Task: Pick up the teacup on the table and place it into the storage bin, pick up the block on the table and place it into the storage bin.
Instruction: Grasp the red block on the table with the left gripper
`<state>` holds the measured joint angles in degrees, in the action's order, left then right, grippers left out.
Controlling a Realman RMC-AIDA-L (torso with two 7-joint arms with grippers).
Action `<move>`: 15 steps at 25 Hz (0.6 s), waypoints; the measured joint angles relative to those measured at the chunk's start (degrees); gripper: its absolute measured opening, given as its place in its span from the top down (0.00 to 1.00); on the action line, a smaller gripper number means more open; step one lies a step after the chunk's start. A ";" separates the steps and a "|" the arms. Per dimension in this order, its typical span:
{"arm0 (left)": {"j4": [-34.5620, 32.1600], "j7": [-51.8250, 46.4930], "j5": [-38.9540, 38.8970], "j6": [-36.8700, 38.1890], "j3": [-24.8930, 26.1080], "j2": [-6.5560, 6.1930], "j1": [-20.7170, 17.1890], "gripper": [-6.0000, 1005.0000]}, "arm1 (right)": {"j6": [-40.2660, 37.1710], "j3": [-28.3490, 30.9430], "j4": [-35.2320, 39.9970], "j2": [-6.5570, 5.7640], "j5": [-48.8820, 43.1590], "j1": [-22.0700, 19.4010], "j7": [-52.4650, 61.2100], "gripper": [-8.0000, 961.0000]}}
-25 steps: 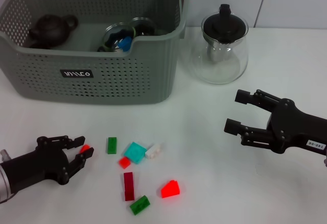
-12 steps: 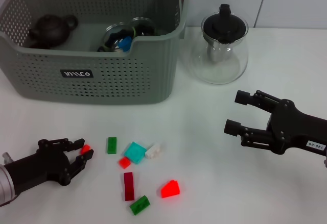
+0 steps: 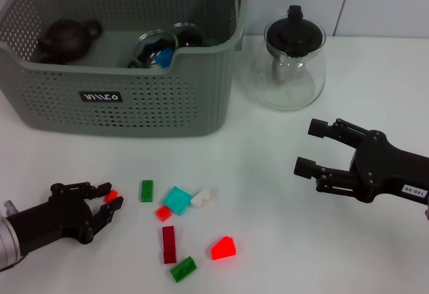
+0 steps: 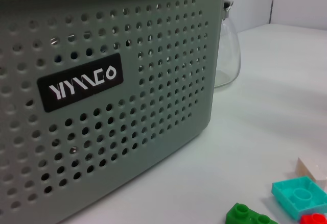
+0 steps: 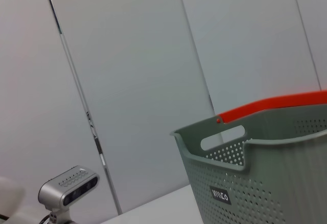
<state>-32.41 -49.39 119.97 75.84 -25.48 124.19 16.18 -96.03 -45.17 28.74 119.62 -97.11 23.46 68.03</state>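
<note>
The grey-green storage bin (image 3: 154,106) stands at the back left of the white table (image 3: 268,200). It holds a dark teapot (image 3: 67,36), two glass teacups (image 3: 155,47) and a blue block. My left gripper (image 3: 111,195) is low at the front left, its fingers part open around a small red block (image 3: 111,195). Several loose blocks lie right of it: green (image 3: 147,190), teal (image 3: 177,199), white (image 3: 203,197) and bright red (image 3: 223,248). My right gripper (image 3: 305,147) is open and empty at the right. The left wrist view shows the bin wall (image 4: 153,81) and blocks (image 4: 301,196).
A glass teapot (image 3: 291,59) with a black lid stands right of the bin, beyond my right gripper; it also shows in the left wrist view (image 4: 227,55). A dark red block (image 3: 169,244) and another green one (image 3: 183,268) lie near the front edge. The right wrist view shows the bin (image 5: 265,178) and its orange handle (image 5: 276,104).
My left gripper has hardly moved, with the small red block between its fingers. The right arm has not moved.
</note>
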 joint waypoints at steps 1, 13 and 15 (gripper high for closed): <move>0.00 0.00 0.00 0.00 0.00 0.00 0.02 0.72 | 0.01 0.00 0.00 0.00 0.01 0.00 0.00 0.02; -0.14 -1.96 -0.02 -1.83 -0.05 0.09 0.61 0.77 | -0.05 0.00 0.00 -0.09 0.18 0.04 0.00 0.02; -0.61 -3.19 -0.20 -1.31 0.46 0.07 0.55 0.81 | -0.18 0.03 0.00 -0.14 0.18 0.05 0.00 0.02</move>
<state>-33.02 -52.58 119.78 74.53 -25.02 124.27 16.73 -96.20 -45.15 28.74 119.48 -96.94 23.51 68.03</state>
